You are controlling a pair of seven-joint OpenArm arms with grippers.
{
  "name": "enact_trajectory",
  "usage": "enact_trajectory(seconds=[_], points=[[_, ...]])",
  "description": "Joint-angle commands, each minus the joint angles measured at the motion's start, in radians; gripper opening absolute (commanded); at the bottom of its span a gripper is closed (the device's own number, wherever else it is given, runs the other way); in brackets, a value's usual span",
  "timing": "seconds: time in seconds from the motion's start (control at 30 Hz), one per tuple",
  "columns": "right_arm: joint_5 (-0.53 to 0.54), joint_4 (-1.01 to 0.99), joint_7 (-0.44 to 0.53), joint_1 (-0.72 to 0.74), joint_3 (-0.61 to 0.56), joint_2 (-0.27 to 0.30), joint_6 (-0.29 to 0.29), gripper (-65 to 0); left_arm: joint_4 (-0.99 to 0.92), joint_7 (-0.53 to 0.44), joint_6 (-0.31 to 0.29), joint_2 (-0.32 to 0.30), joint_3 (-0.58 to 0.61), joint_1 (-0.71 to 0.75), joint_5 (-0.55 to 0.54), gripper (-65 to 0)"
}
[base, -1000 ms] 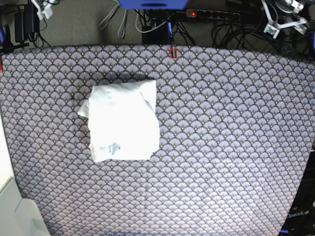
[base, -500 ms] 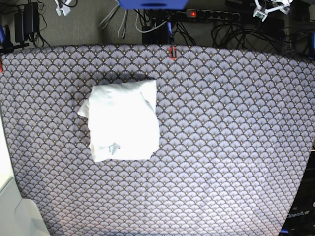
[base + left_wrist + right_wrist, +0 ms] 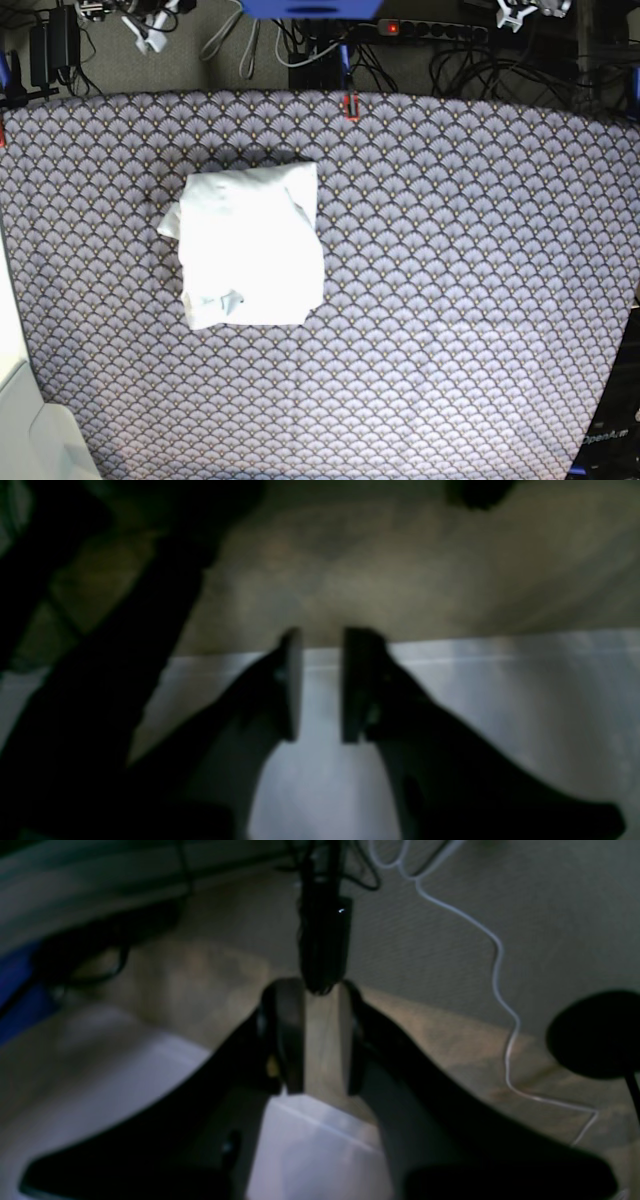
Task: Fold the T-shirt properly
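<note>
The T-shirt (image 3: 250,247) is seen folded into a compact, roughly square bundle on the patterned tabletop (image 3: 470,280), with a small lump of cloth sticking out at one side. It lies well apart from both hands, which are raised beyond the far edge of the tabletop. The left hand (image 3: 320,685) is seen in its wrist view with its two fingers (image 3: 292,680) parallel and a narrow gap between them; nothing is gripped, and only a blurred pale surface and floor lie below it. The right hand (image 3: 320,1040) is likewise seen nearly closed and empty, with a narrow gap between its fingers (image 3: 287,1035); a white cable (image 3: 495,965) runs across the floor beyond it.
</note>
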Motion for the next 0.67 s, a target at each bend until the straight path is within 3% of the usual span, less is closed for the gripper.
enact_trajectory(seconds=[0.0, 0.13, 0.23, 0.27, 0.4, 0.63], points=[[-0.003, -0.007, 0.004, -0.007, -0.026, 0.013, 0.014, -54.5, -0.024, -0.006, -0.001, -0.01, -0.003, -0.006, 0.004, -52.8], [-0.003, -0.025, 0.073, -0.002, -0.154, 0.01, -0.109, -59.8, -0.129, -0.043, -0.001, -0.007, -0.003, -0.061, -0.002, -54.3], [-0.003, -0.085, 0.145, 0.004, -0.23, 0.004, -0.194, -65.0, -0.19, -0.097, 0.008, 0.008, -0.008, -0.095, -0.002, -64.5], [-0.003, -0.113, 0.167, 0.022, -0.254, -0.002, -0.214, -65.0, -0.21, -0.114, 0.028, 0.011, -0.005, -0.11, -0.002, -65.0], [-0.003, -0.276, 0.227, 0.081, -0.299, -0.025, -0.221, -65.0, -0.29, -0.178, 0.097, 0.014, -0.003, -0.159, 0.004, -64.7], [-0.003, -0.315, 0.271, 0.102, -0.362, -0.05, -0.221, -65.0, -0.38, -0.197, 0.102, 0.016, -0.012, -0.205, -0.005, -64.6]])
